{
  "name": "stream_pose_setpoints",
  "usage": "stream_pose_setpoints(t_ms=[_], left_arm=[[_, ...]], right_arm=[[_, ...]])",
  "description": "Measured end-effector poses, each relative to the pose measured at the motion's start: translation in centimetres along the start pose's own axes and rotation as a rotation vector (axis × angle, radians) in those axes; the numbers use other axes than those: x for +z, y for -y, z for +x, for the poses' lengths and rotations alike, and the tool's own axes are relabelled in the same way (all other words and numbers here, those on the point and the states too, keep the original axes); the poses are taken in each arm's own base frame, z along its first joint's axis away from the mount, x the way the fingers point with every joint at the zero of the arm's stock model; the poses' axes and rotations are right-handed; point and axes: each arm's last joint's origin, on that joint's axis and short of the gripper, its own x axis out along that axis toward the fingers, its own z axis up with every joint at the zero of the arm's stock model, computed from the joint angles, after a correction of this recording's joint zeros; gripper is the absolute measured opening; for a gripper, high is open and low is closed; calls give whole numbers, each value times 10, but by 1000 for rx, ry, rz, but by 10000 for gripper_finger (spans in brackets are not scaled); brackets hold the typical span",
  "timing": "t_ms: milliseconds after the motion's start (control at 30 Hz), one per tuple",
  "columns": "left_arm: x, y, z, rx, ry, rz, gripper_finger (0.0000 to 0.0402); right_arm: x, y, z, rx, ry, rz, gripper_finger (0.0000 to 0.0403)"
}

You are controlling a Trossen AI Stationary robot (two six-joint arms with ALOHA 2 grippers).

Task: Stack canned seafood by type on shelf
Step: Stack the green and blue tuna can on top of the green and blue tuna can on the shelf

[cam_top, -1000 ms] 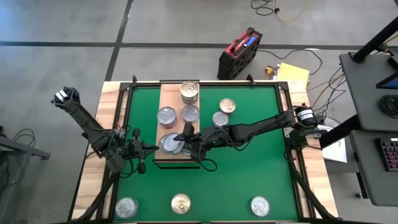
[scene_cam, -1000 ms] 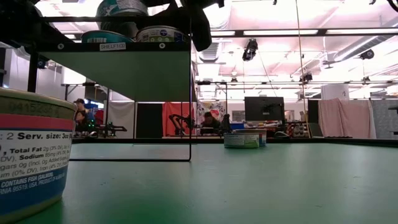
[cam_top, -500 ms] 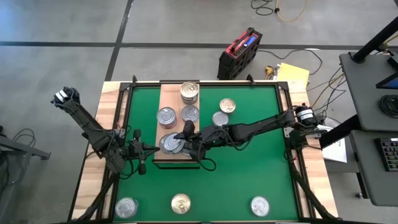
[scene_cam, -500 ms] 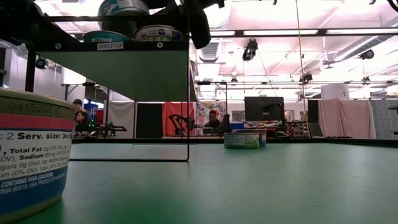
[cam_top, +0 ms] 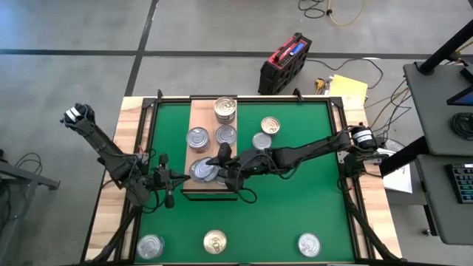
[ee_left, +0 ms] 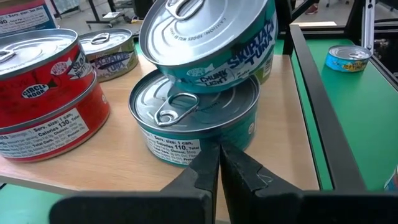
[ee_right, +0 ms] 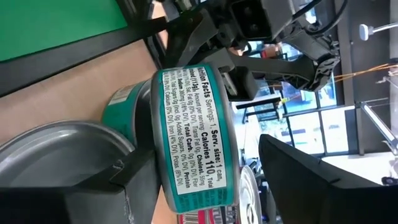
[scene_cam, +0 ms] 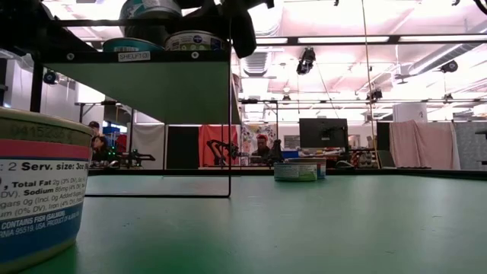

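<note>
Holding a teal tin (ee_left: 208,40) tilted on a matching tin (ee_left: 198,124) at the shelf's (cam_top: 198,118) near end, right gripper (cam_top: 219,164) clamps its rigid, slick wall; dense, best pinched across the sides; left gripper (ee_left: 219,163) pressed together beside the shelf.

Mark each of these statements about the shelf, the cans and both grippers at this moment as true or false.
1. The right gripper holds a teal tuna can tilted on top of another teal can. True.
2. The left gripper is wide open. False: its fingers are together, empty, just off the shelf.
3. Three cans sit along the mat's near edge. True: one, another, a third.
4. The red cans are scattered singly. False: two red cans are stacked.
</note>
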Motion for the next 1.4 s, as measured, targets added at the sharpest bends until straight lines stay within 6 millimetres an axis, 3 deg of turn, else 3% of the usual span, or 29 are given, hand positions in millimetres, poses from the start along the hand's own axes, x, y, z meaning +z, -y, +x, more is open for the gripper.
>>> stream_pose_setpoints(t_ms=[433,1100,1200,1400], left_arm=[[0,1,0,0,2,-2,0],[0,1,0,-1,3,-4,0],[0,1,0,-1,2,-4,0],[0,1,0,-5,1,-4,0]], right_arm=[[2,3,0,-36,21,81,243],[14,-1,-3,-1,46,203,153],[14,-1,-3,4,41,247,163],[13,-2,-3,11,27,287,231]])
